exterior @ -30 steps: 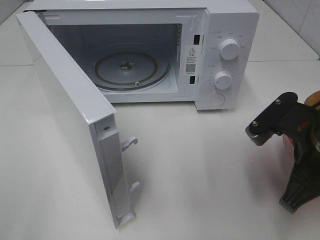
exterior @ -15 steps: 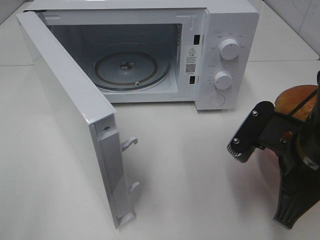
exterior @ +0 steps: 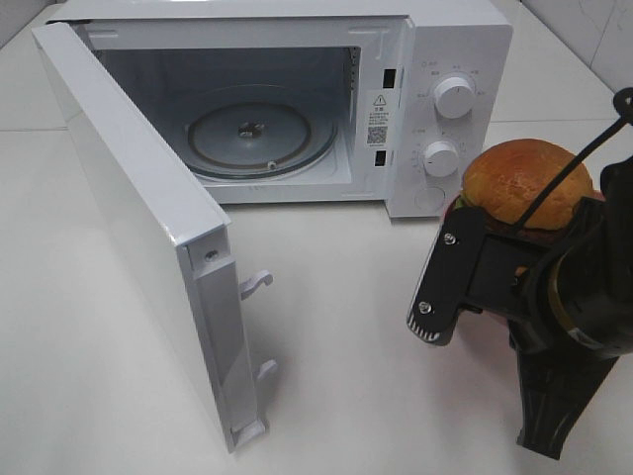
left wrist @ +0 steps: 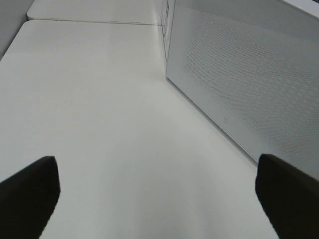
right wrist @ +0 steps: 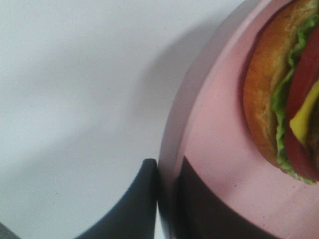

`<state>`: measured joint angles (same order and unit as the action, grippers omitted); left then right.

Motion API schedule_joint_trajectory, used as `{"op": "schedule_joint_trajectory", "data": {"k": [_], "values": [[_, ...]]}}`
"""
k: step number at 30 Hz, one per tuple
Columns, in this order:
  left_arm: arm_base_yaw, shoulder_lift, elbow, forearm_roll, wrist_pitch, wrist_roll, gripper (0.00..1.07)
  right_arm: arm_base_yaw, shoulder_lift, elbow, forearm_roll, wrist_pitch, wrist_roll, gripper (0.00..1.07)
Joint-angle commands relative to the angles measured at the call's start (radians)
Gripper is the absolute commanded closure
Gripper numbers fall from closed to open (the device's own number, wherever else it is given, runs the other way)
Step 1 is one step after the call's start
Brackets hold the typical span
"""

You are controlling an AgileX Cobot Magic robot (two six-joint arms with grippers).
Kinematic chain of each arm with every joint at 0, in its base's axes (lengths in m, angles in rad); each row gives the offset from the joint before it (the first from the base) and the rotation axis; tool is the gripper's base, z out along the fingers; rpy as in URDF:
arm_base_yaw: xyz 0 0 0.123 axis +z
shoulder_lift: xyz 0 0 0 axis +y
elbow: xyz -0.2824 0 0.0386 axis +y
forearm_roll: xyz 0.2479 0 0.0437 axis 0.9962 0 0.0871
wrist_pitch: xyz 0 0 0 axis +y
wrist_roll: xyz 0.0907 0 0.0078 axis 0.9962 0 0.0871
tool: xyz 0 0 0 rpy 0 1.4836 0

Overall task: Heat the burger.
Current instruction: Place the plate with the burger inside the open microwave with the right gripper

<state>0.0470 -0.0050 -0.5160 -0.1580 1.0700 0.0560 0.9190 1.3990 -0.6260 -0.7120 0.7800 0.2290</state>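
The burger (exterior: 524, 183), with a golden-brown domed bun, lettuce and red layers, rides on a pink plate (right wrist: 214, 149) just right of the microwave's (exterior: 297, 99) control panel. In the right wrist view my right gripper (right wrist: 169, 199) is shut on the plate's rim, one dark finger (right wrist: 142, 199) under it and the other on top. The burger (right wrist: 284, 99) lies further in on the plate. In the exterior view the right arm (exterior: 564, 297) covers most of the plate. My left gripper (left wrist: 159, 199) is open over bare table beside the microwave door (left wrist: 249, 74), holding nothing.
The microwave door (exterior: 138, 228) stands wide open, swung out toward the front left. The glass turntable (exterior: 259, 134) lies bare inside the cavity. Two white knobs (exterior: 453, 97) sit on the panel at the right. White tabletop (exterior: 336, 327) stretches before the microwave.
My right arm has carried the plate and burger leftward toward the microwave front. The burger's top bun has come into view. The left gripper and the door have not moved.
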Motion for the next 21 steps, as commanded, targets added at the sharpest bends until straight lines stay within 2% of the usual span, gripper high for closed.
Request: {"op": "schedule_joint_trajectory", "data": {"k": [1, 16, 21], "values": [[-0.008, -0.015, 0.001, -0.005, 0.000, -0.001, 0.06, 0.015, -0.012, 0.000, -0.075, -0.046, -0.079, 1.07], [-0.008, -0.015, 0.001, -0.005, 0.000, -0.001, 0.06, 0.015, -0.012, 0.000, -0.078, -0.191, -0.376, 1.07], [-0.008, -0.015, 0.001, -0.005, 0.000, -0.001, 0.06, 0.015, -0.012, 0.000, -0.080, -0.314, -0.505, 1.07]]}}
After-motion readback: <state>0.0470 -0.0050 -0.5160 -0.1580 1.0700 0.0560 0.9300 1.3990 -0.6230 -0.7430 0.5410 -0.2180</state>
